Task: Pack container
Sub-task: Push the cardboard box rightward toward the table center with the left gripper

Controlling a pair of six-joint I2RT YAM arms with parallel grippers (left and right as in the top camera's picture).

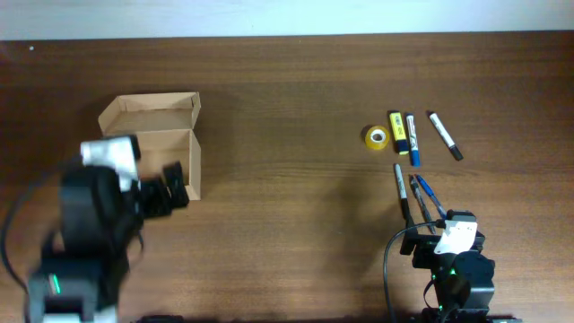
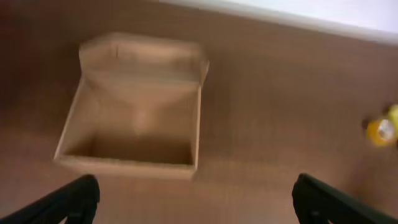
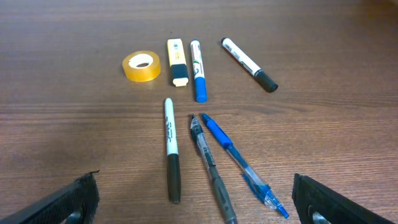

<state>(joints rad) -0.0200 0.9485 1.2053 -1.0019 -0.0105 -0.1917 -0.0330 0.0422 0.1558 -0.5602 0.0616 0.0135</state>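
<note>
The tan cardboard container (image 1: 166, 148) sits open at the left of the table, flap lid folded back; it looks empty in the left wrist view (image 2: 134, 109). My left gripper (image 2: 196, 199) is open, just in front of the box's near wall. My right gripper (image 3: 196, 202) is open and empty, just short of a black-capped white marker (image 3: 171, 149), a grey pen (image 3: 211, 168) and a blue pen (image 3: 239, 165). Farther off lie a yellow tape roll (image 3: 141, 65), a yellow highlighter (image 3: 177, 61), a blue marker (image 3: 198, 62) and a black-tipped white marker (image 3: 249, 63).
The same stationery shows at the right in the overhead view, around the tape roll (image 1: 376, 136). The tape roll also shows at the right edge of the left wrist view (image 2: 380, 130). A pale strip runs along the table's far edge (image 1: 287, 18).
</note>
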